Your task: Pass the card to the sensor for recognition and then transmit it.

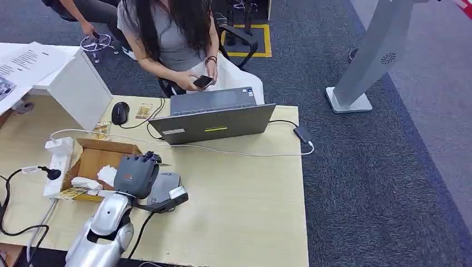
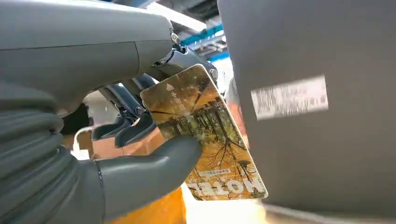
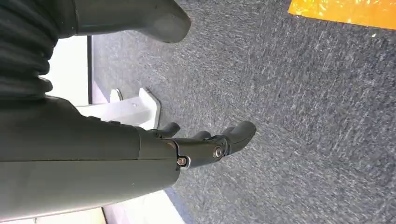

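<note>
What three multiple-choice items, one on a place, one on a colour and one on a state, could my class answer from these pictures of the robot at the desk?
1. Where is the left hand?
A. Over the grey sensor beside the cardboard box
B. On the laptop
C. On the mouse

2. What colour is the mouse?
A. White
B. Black
C. Red

3. What is the state of the card?
A. Lying in the box
B. Held by the seated person
C. Held in the left hand

Answers: 1 A, the head view shows the hand above the sensor; 2 B, it is dark against the pale table; 3 C, the left wrist view shows thumb and fingers clamping it.
</note>
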You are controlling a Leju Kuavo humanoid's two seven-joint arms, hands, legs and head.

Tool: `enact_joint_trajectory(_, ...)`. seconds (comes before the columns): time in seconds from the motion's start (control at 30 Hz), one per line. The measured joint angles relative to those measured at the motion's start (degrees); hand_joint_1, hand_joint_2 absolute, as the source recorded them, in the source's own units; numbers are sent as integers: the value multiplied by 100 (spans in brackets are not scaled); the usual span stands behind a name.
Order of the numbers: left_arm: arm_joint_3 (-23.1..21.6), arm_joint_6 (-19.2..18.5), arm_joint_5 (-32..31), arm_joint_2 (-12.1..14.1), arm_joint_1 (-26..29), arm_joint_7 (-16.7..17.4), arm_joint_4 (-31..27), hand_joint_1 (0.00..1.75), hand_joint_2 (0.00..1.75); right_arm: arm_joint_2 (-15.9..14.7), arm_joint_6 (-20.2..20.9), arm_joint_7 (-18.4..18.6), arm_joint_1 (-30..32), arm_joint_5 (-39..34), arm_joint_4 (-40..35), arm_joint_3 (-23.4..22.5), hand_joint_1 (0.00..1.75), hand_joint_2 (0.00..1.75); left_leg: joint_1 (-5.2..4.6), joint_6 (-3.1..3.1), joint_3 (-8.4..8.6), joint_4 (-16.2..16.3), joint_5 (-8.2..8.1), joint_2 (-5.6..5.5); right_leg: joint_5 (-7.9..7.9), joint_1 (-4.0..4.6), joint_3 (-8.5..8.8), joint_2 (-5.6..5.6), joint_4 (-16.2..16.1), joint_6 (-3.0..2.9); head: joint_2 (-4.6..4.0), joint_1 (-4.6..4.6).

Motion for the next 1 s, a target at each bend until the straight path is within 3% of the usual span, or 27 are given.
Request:
enact_joint_trajectory(0.23,-31,-271,66,-4,-7,81,142,175,175,0,0,4,1,46,0,-124,0,175,0,0,0,0,0,0,0,0,0,0,0,0,0,2)
enact_joint_trajectory(0.47,-37,-315,90,-4,-13,81,234,175,175,0,-2,4,1,63,0,-166,0,175,0,0,0,0,0,0,0,0,0,0,0,0,0,2)
enact_joint_trajectory(0.6,-96,-575,208,13,-17,74,302,175,175,0,0,-15,1,140,0,-225,0,175,0,0,0,0,0,0,0,0,0,-1,0,0,0,2)
enact_joint_trajectory(0.83,-201,-948,732,120,-62,-186,417,175,175,0,15,-42,0,249,0,-321,0,175,-1,0,3,-1,0,-1,0,0,5,-2,0,0,0,2)
enact_joint_trajectory(1.0,-267,-992,986,254,-101,-295,459,175,175,0,15,-55,-1,302,0,-411,0,175,0,0,12,-1,1,-1,0,0,14,-3,1,0,0,2)
